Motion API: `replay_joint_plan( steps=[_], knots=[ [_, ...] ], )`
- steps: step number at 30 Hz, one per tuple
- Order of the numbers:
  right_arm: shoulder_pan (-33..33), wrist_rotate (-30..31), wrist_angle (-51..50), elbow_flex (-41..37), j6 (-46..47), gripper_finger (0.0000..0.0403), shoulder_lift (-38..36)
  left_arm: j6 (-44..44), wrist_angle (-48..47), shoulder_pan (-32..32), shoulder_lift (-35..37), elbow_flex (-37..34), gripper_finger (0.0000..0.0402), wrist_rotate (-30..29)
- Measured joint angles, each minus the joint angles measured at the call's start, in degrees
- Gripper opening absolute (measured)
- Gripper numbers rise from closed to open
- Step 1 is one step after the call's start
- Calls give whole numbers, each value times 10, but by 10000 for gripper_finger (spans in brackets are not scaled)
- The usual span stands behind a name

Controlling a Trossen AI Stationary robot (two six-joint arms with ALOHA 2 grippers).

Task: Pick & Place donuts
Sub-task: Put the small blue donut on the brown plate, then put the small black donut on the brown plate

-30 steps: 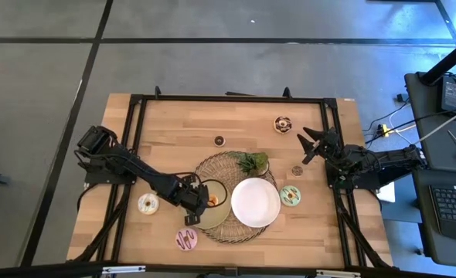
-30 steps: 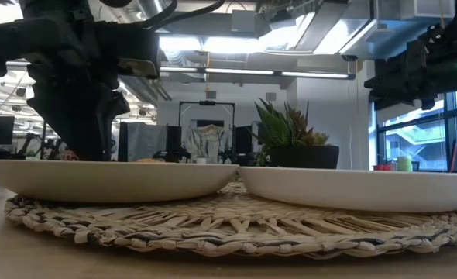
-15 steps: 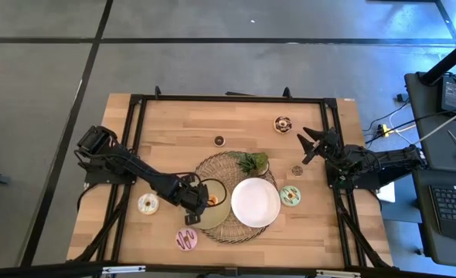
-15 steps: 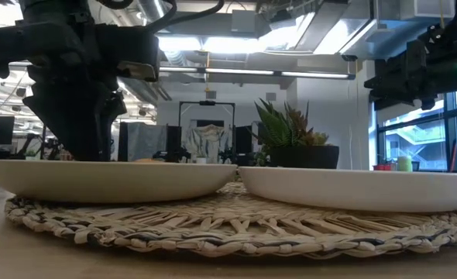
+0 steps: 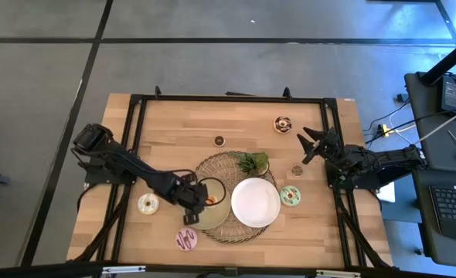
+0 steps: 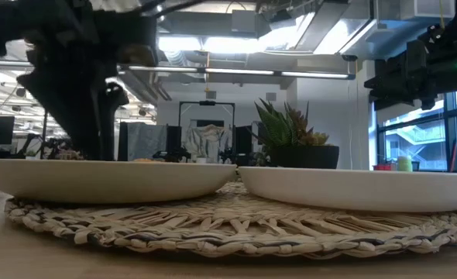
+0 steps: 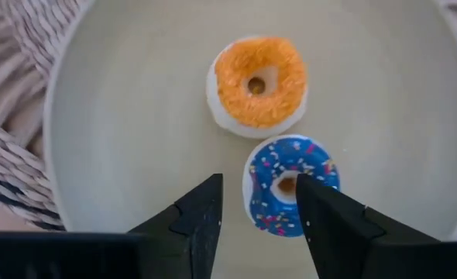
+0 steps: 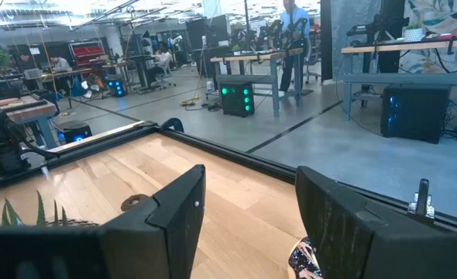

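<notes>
An orange-iced donut (image 7: 258, 85) and a blue sprinkled donut (image 7: 279, 186) lie flat, side by side, on the pale left plate (image 7: 135, 116). My left gripper (image 7: 259, 209) hovers open just above this plate (image 5: 216, 218). Its fingers point down, and the blue donut lies below them, partly hidden by one fingertip (image 7: 329, 225). In the high view only the orange donut (image 5: 211, 201) shows beside the left gripper (image 5: 197, 199). My right gripper (image 5: 309, 145) waits open at the table's right side, holding nothing.
Both plates sit on a round woven mat (image 5: 236, 224); the white plate (image 5: 254, 202) is to the right, with a green sprig (image 5: 251, 162) behind it. Loose donuts lie on the table: cream (image 5: 148, 204), pink striped (image 5: 187, 239), mint (image 5: 290, 195), tan (image 5: 297, 170), chocolate (image 5: 282, 123), small brown (image 5: 219, 140).
My left gripper has risen a little above the left plate. The right arm has kept still.
</notes>
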State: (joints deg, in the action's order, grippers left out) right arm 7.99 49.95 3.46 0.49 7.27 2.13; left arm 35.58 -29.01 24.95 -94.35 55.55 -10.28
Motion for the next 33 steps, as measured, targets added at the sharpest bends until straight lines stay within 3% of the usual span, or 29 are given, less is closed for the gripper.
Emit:
replay_joint_plan(
  steps=[4, 9, 11, 17, 24, 33],
  knots=[
    [0, 0, 0, 0, 0, 202, 0, -31, -4, -6, 30, 0, 156, -34],
    [0, 0, 0, 0, 0, 202, 0, -20, -8, -39, 78, 0, 155, -181],
    [0, 0, 0, 0, 0, 202, 0, -35, -13, -62, 93, 0, 155, -199],
    [0, 0, 0, 0, 0, 202, 0, -135, 12, -176, 113, 0, 155, -122],
    [0, 0, 0, 0, -1, 202, 0, -227, 126, -328, 76, 0, 155, -39],
    [0, 0, 0, 0, -19, 202, 0, -239, 221, -418, -27, 0, 154, 0]
  ],
)
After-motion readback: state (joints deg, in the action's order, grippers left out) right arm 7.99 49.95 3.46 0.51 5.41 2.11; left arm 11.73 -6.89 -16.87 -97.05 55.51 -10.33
